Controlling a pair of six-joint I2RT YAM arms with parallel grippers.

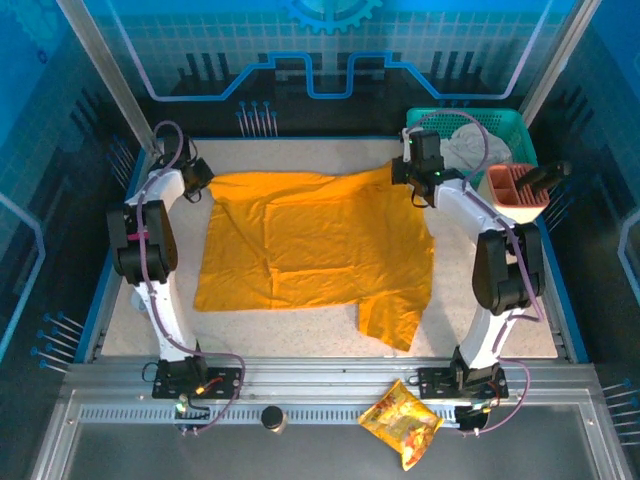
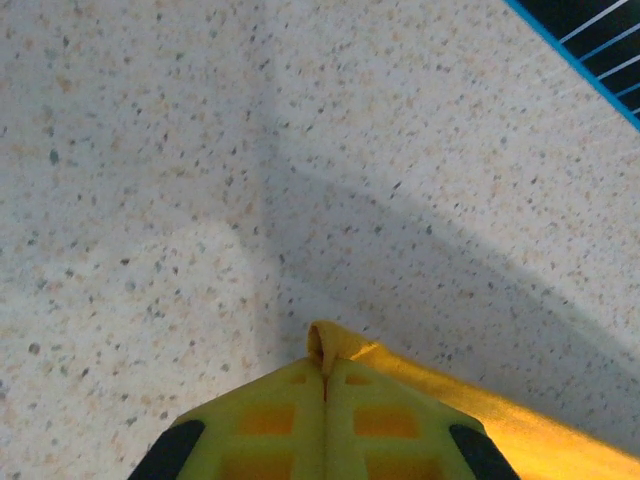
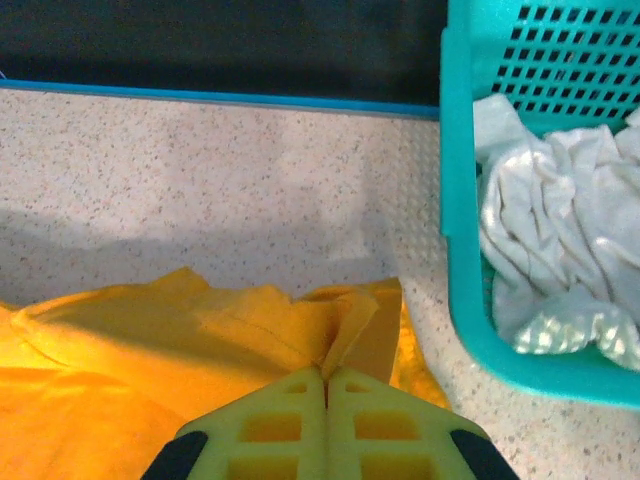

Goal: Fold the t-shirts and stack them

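One orange t-shirt (image 1: 315,240), pinched by left tool (image 2: 325,368) and right tool (image 3: 325,374).

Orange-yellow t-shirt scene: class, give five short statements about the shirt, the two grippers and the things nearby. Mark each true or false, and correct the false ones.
1. The orange-yellow t-shirt lies spread on the table. True.
2. The left gripper hangs open over bare table. False: it is shut on an edge of the t-shirt.
3. The teal basket holds white cloth. True.
4. The right gripper is shut on the t-shirt. True.
5. The snack packet lies on the t-shirt. False: it lies off the shirt, on the front ledge near the right arm's base.
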